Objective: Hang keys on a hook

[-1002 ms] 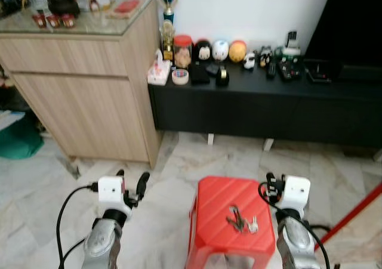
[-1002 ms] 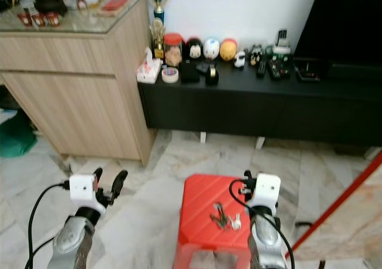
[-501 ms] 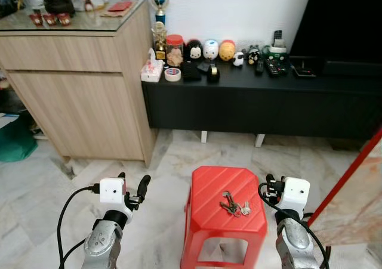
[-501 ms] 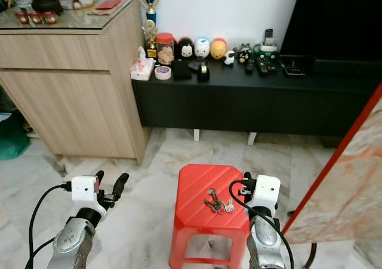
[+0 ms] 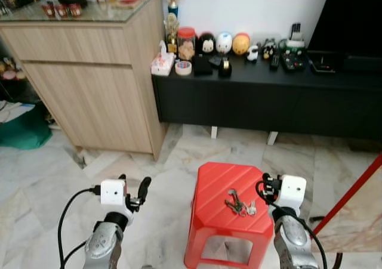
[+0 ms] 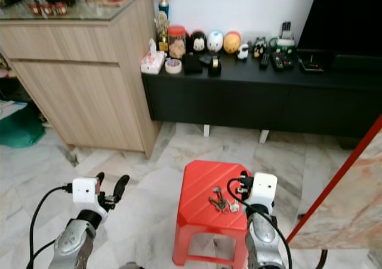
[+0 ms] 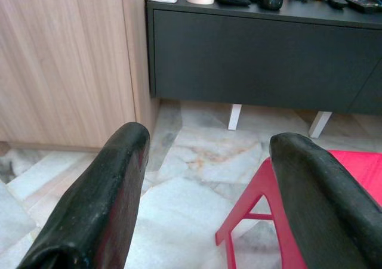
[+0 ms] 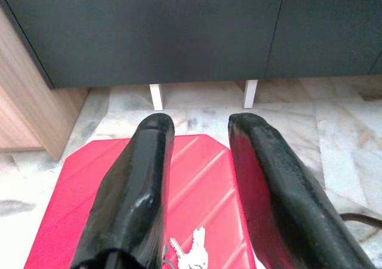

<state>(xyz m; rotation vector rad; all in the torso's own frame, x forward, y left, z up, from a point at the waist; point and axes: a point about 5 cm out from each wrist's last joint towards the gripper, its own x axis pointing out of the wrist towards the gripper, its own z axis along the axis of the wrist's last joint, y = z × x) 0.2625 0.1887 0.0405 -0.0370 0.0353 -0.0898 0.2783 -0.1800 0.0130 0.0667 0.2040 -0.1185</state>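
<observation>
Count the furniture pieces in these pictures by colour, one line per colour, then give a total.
Red stool: 1
Black TV console: 1
Light wood cabinet: 1
Red-edged, marble-patterned table: 1
Total: 4

A bunch of silver keys (image 5: 239,206) lies flat on the red stool's (image 5: 218,179) top.
</observation>
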